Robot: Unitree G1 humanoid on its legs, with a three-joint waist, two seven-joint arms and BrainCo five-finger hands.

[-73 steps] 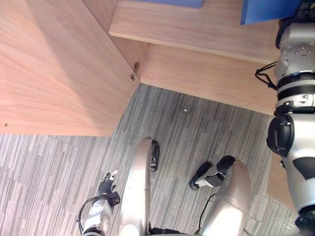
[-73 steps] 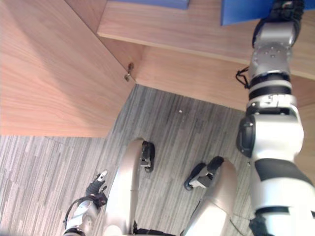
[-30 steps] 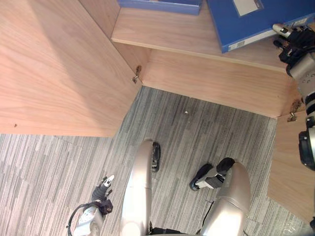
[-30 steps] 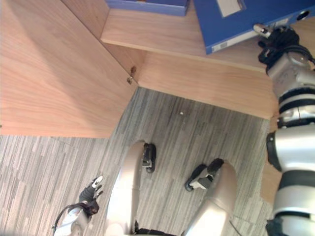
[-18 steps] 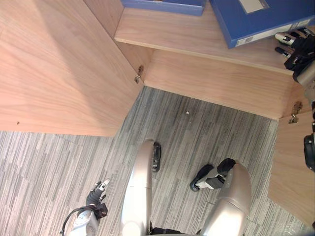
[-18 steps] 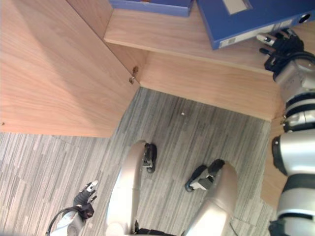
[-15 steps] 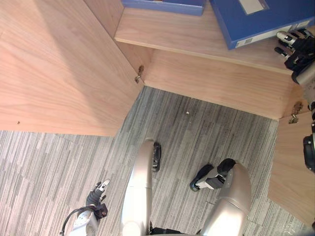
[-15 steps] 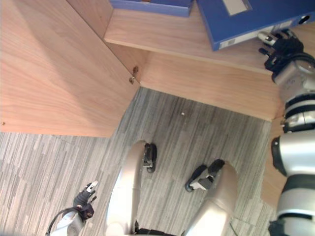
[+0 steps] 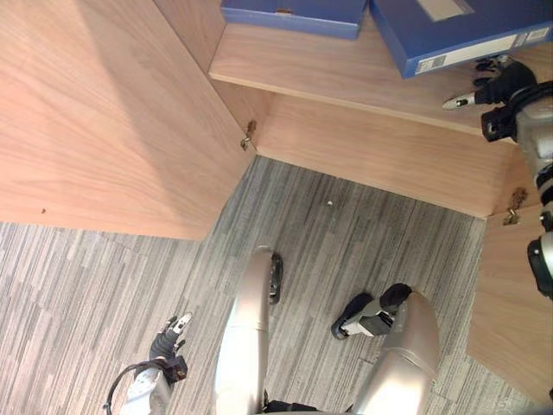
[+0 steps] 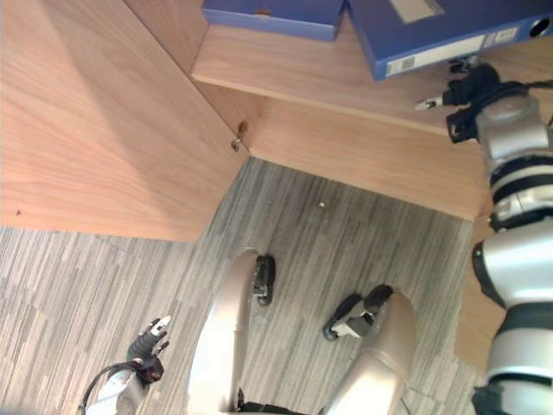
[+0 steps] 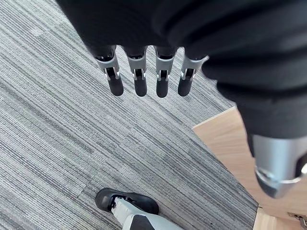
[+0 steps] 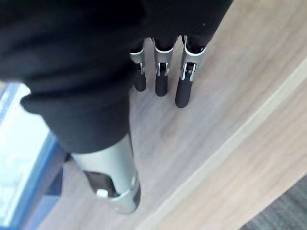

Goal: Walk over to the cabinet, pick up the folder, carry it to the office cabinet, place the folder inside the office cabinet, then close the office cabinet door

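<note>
The folder [image 9: 484, 26] lies flat on the shelf [image 9: 346, 73] inside the office cabinet, its labelled spine turned toward the front and sitting back from the shelf's edge, beside a second blue folder [image 9: 294, 13] further to my left. That placement looks askew to me, but nothing seems to overhang, so a door should swing past without catching. My right hand [image 9: 501, 85] hovers just in front of the spine, over the shelf's front lip. Its fingers [image 12: 161, 72] are straight and relaxed over bare wood and hold nothing, with the folder's blue corner just beside them. I judge the putting-in not quite done and the closing not yet begun, since the left door [image 9: 104, 121] stands wide open over the carpet [image 9: 363, 233], and the right door [image 9: 514, 303] is swung out beside my right arm. My left hand [image 9: 168, 337] hangs low at my side above the carpet, fingers [image 11: 139, 76] loose and empty, well apart from either door. It is free to push one.
</note>
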